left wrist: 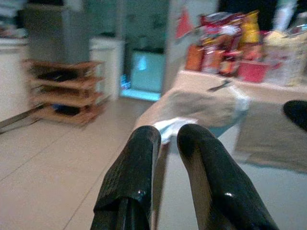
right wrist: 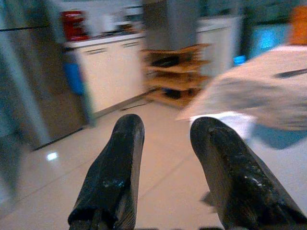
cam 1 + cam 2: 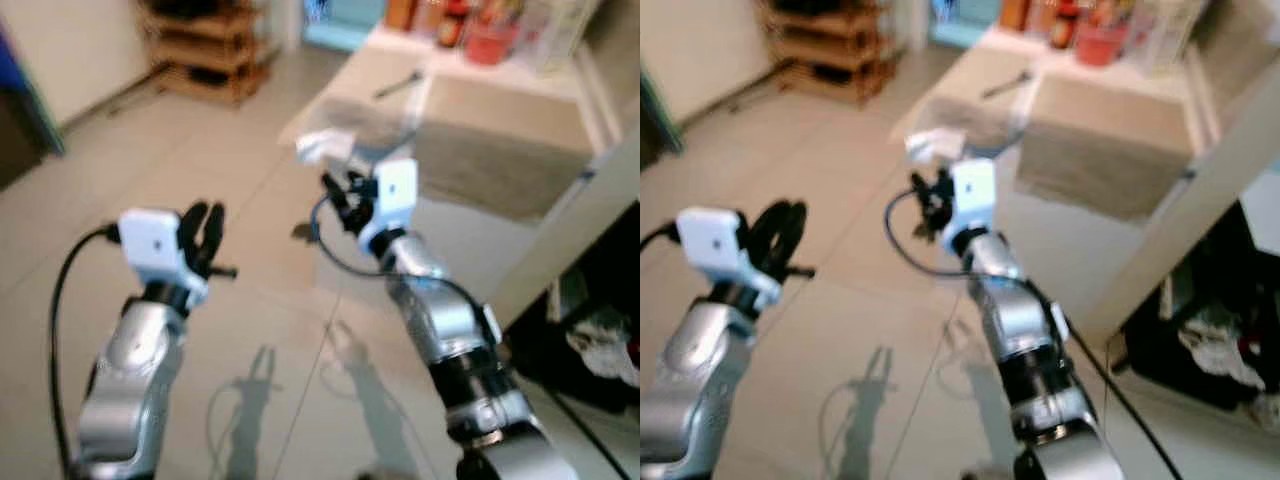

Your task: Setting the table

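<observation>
A table (image 3: 500, 150) with a beige cloth stands ahead and to my right. On it lie a dark utensil (image 3: 400, 83) and, at the near corner, a white crumpled piece (image 3: 322, 145) that is too blurred to identify. My right gripper (image 3: 340, 195) is raised just before that corner, open, with nothing between its fingers (image 2: 120, 158). My left gripper (image 3: 205, 235) hovers over the tiled floor left of the table. Its fingers (image 1: 139, 158) stand a narrow gap apart and hold nothing.
Jars and snack packets (image 3: 470, 25) crowd the table's far end. A low wooden shelf (image 3: 210, 50) stands at the back left, with white cabinets (image 2: 110, 72) and a grey fridge (image 2: 29, 81) beyond. Dark clutter (image 3: 600, 340) lies low at the right. Bare tile floor (image 3: 150, 150) spreads to the left.
</observation>
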Motion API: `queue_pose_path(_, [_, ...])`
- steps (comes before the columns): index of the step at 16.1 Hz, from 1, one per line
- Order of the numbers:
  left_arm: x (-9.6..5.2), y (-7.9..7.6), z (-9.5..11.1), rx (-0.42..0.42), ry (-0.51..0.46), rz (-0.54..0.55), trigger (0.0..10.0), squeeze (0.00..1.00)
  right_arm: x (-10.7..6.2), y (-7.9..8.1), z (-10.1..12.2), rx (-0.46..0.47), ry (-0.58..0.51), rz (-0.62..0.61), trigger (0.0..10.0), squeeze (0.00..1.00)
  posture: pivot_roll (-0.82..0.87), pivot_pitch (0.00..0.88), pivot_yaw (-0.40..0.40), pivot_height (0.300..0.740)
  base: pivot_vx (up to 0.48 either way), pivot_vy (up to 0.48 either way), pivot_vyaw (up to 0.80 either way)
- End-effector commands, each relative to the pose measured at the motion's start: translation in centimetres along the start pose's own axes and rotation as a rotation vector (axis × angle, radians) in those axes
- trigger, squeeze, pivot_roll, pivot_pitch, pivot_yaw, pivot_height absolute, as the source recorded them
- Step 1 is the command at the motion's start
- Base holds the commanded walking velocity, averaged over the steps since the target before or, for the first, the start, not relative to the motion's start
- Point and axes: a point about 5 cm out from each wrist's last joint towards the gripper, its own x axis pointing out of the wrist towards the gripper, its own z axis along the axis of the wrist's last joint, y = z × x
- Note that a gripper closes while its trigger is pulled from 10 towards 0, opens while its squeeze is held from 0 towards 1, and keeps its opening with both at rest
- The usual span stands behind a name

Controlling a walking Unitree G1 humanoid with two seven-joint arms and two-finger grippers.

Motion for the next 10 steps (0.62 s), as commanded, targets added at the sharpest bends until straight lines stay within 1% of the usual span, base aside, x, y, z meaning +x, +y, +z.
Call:
queue_pose_path(1, [0.1, -0.6, -0.1, -0.001, 0.0, -0.031, 10.0, 0.0, 0.3, -0.6, 0.6, -0.041, -0.008, -0.047, 10.0, 0.0, 0.01, 0.047, -0.022, 0.74, 0.48, 0.0, 0.0])
queue_pose_path(2, [0.1, -0.6, 0.0, -0.002, -0.001, -0.033, 10.0, 0.0, 0.4, -0.7, 0.7, -0.059, -0.006, -0.059, 10.0, 0.0, 0.01, 0.047, -0.023, 0.74, 0.48, 0.0, 0.0])
queue_pose_path(3, [0.1, -0.8, 0.1, 0.0, -0.005, -0.041, 10.0, 0.0, 0.6, -0.5, 1.1, -0.101, -0.015, -0.074, 10.0, 0.0, 0.01, 0.05, -0.022, 0.74, 0.48, 0.0, 0.0])
queue_pose_path(5, [0.2, -0.9, 0.5, 0.003, -0.019, -0.051, 10.0, 0.0, 0.9, -0.5, 2.0, -0.104, -0.038, -0.102, 10.0, 0.0, 0.01, 0.051, -0.023, 0.74, 0.48, 0.0, 0.0])
queue_pose_path(7, [0.5, -1.0, 1.1, 0.009, -0.041, -0.06, 10.0, 0.0, 1.2, -0.9, 2.5, -0.075, -0.04, -0.145, 10.0, 0.0, 0.01, 0.057, -0.024, 0.74, 0.48, 0.0, 0.0])
queue_pose_path(9, [0.6, -1.1, 1.5, 0.014, -0.054, -0.065, 10.0, 0.0, 1.2, -1.1, 2.8, -0.066, -0.046, -0.148, 10.0, 0.0, 0.01, 0.056, -0.025, 0.74, 0.48, 0.0, 0.0])
queue_pose_path(10, [0.6, -1.2, 1.6, 0.037, -0.056, -0.074, 10.0, 0.0, 1.2, -1.1, 2.9, -0.041, -0.046, -0.126, 10.0, 0.0, 0.01, 0.053, -0.026, 0.74, 0.48, 0.0, 0.0])
